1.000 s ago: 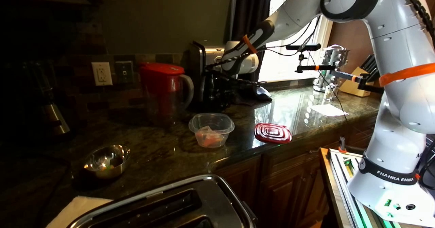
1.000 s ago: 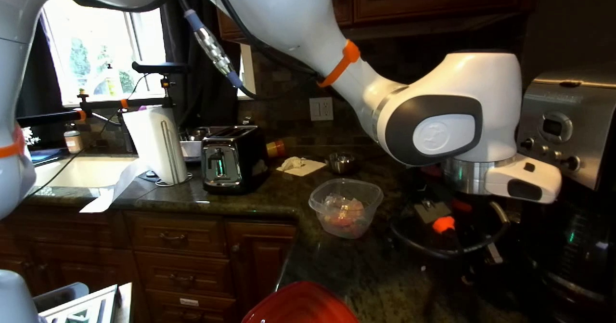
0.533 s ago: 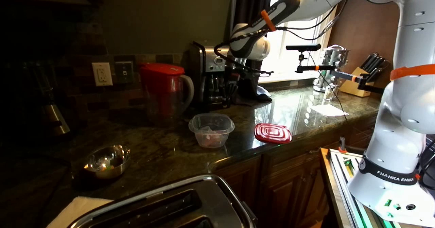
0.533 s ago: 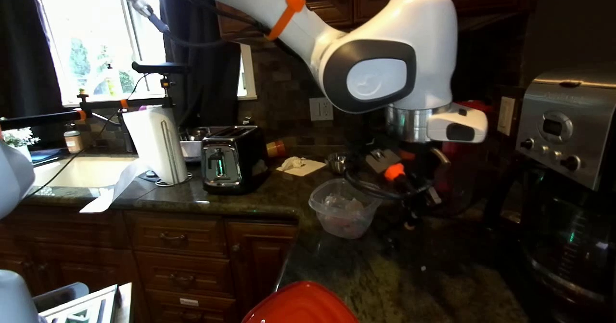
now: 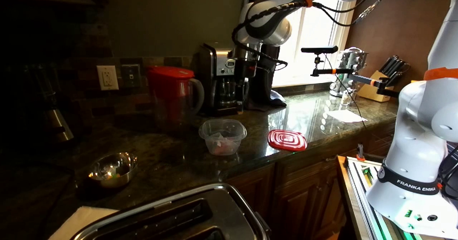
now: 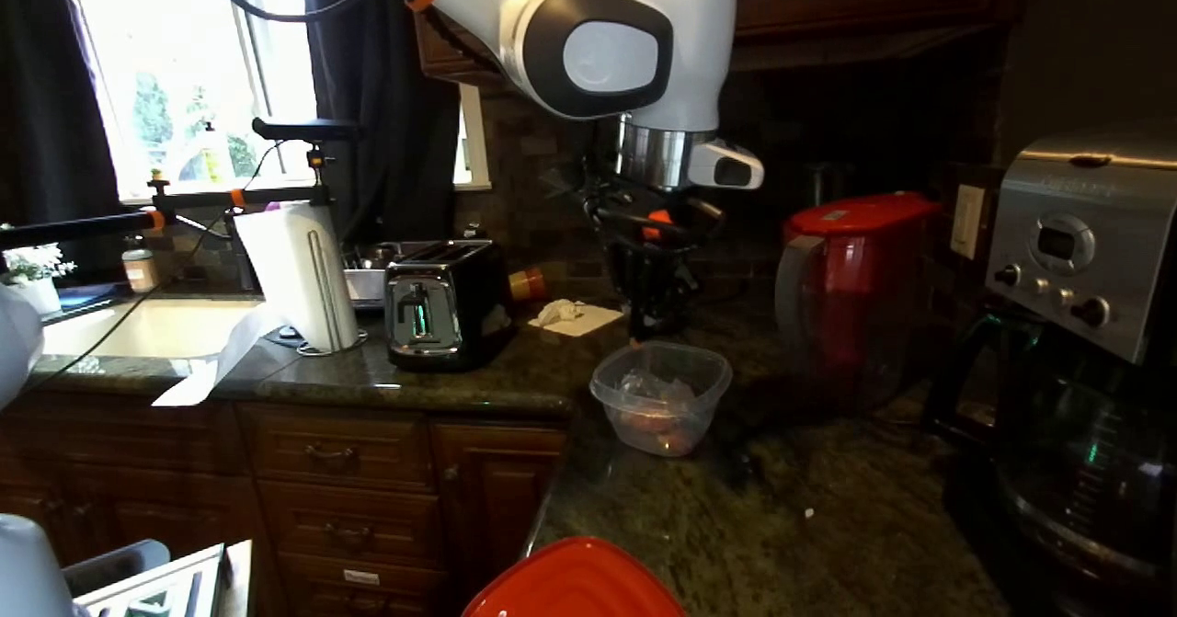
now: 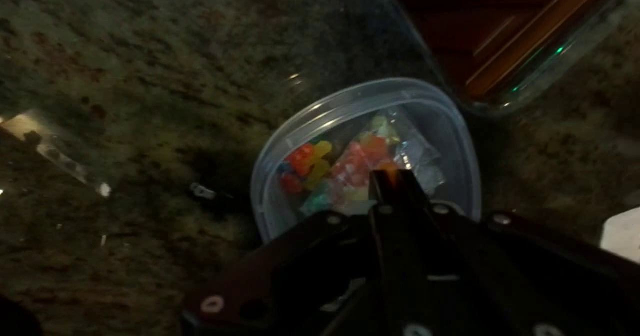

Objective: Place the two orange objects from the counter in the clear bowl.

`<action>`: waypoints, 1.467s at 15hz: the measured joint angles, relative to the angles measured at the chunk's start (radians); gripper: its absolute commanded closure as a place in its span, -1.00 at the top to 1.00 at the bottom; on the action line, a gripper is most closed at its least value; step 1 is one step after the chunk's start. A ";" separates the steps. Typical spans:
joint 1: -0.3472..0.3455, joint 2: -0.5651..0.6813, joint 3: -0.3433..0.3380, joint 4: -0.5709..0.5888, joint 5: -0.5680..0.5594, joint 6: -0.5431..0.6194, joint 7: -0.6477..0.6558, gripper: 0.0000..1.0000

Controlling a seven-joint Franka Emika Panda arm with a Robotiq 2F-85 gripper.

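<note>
My gripper is shut on a small orange object, mostly hidden between the black fingertips. The object also shows as a small orange tip under the gripper in an exterior view. The clear bowl stands on the dark speckled counter; the bowl also shows in both exterior views. It holds red, yellow and green pieces and a crinkled see-through bag. In the wrist view the fingertips overlap the bowl's inside, above it. I cannot make out a second orange object on the counter.
A red pitcher and a coffee maker stand near the bowl. A red lid lies near the counter's rounded edge. A shiny metal bowl and a toaster are also on the counter.
The arm has swung away from the coffee maker and lifted, carrying the gripper toward the clear bowl. The pitcher is now uncovered in an exterior view. The bowl has not moved.
</note>
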 measured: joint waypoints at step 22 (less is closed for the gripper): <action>0.033 0.223 0.005 0.135 -0.030 0.054 -0.129 1.00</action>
